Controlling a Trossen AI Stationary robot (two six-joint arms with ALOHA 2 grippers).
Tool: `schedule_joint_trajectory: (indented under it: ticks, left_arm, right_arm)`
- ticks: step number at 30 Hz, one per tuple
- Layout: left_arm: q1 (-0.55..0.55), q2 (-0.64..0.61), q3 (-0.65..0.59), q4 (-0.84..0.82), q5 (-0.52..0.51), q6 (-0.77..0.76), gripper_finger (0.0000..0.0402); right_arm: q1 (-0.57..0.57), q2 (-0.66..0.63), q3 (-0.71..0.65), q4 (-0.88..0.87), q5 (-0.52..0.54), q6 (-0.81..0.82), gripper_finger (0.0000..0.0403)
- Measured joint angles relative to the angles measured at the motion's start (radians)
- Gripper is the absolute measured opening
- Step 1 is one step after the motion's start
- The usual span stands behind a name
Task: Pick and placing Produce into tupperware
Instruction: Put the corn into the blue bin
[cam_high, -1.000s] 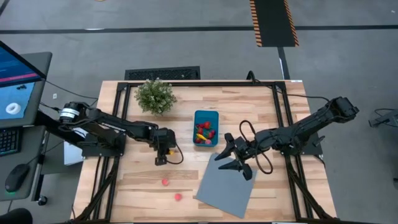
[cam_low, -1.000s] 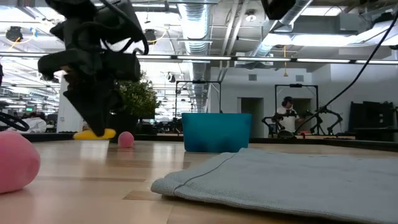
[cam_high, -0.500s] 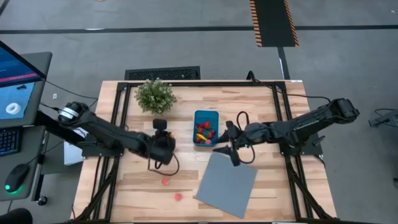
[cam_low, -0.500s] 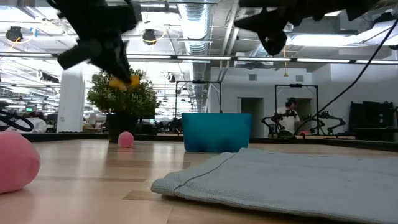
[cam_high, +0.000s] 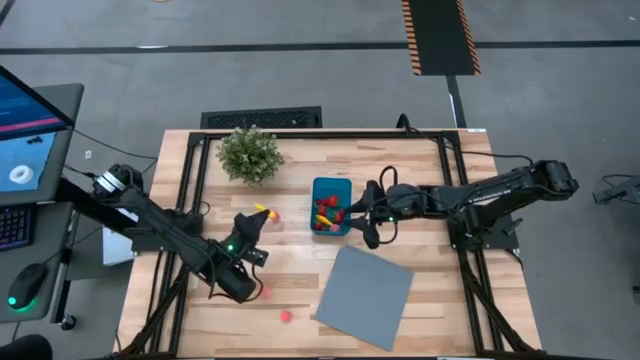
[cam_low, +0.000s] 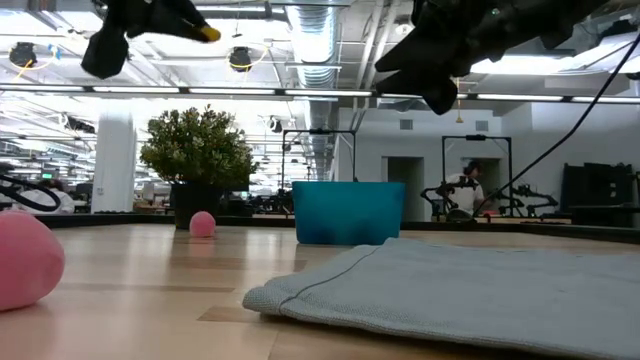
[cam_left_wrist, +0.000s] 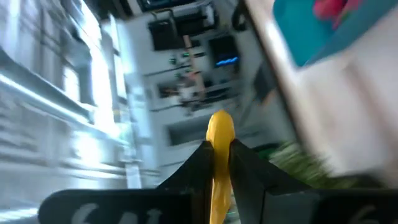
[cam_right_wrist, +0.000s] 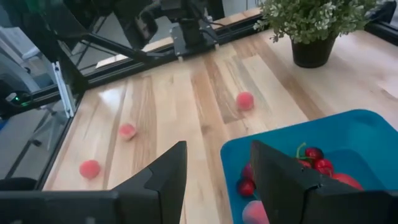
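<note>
My left gripper (cam_high: 258, 214) is high above the table, left of the teal tupperware (cam_high: 331, 205), and shut on a yellow elongated piece of produce (cam_left_wrist: 219, 158), which also shows in the low view (cam_low: 206, 33). The tub stands on the table with red and yellow produce in it (cam_right_wrist: 314, 163). My right gripper (cam_right_wrist: 217, 180) stands open above the tub's right side (cam_high: 366, 216), holding nothing. Three pink round pieces (cam_right_wrist: 244, 100) (cam_right_wrist: 127, 130) (cam_right_wrist: 90, 168) lie on the wood. My left gripper pinches the yellow piece between its two fingers (cam_left_wrist: 252, 168), which lie along it. One rounded end (cam_left_wrist: 220, 122) sticks out past the fingertips. The fingers reach about level, and the piece is lifted clear of the table.
A potted green plant (cam_high: 250, 155) stands at the far left of the table. A flat grey sheet (cam_high: 365, 295) lies near the front, right of centre. Two pink balls (cam_high: 265, 293) (cam_high: 286, 316) sit left of the sheet. Black frame rails run along the table's sides.
My left gripper has lifted the yellow piece off the table, risen well clear, and rolled over from pointing down to about level. My right gripper has moved from above the grey sheet toward the far edge, to beside the tub, staying open.
</note>
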Motion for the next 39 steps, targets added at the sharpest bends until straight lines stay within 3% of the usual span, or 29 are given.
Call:
schedule_joint_trajectory:
  ticks: [5, 10, 12, 15, 20, 27, 30, 34, 39]
  left_arm:
    - [0.008, 0.000, 0.000, 0.004, -0.091, 0.281, 0.0033]
    - [0.022, 0.000, 0.000, 0.004, -0.098, 0.199, 0.0033]
    - [0.030, 0.000, 0.000, 0.004, -0.082, 0.029, 0.0033]
    - [0.049, -0.020, 0.000, -0.004, -0.082, -0.402, 0.0033]
    - [0.072, -0.087, 0.000, -0.091, 0.079, -0.999, 0.0028]
    - [0.098, -0.143, -0.042, -0.215, 0.223, -1.510, 0.0033]
    - [0.075, -0.190, -0.084, -0.193, 0.263, -1.669, 0.0035]
    - [0.006, -0.275, -0.183, -0.051, 0.263, -1.890, 0.0032]
    - [-0.113, -0.358, -0.370, 0.285, 0.053, -2.178, 0.0031]
  right_arm:
    - [0.000, 0.000, 0.000, 0.003, 0.000, 0.008, 0.0196]
    - [0.000, 0.000, 0.000, 0.002, 0.000, 0.008, 0.0196]
    - [0.001, 0.000, 0.000, 0.002, 0.000, 0.009, 0.0196]
    - [0.002, 0.000, 0.000, -0.008, 0.000, 0.009, 0.0196]
    - [0.002, 0.000, 0.000, -0.051, 0.000, 0.011, 0.0196]
    - [0.006, 0.000, 0.000, -0.042, 0.000, 0.011, 0.0196]
    - [0.014, 0.000, 0.000, -0.043, 0.000, 0.018, 0.0196]
    - [0.025, 0.000, 0.000, -0.038, 0.000, 0.018, 0.0196]
    - [0.039, 0.000, 0.000, -0.021, 0.000, 0.019, 0.0196]
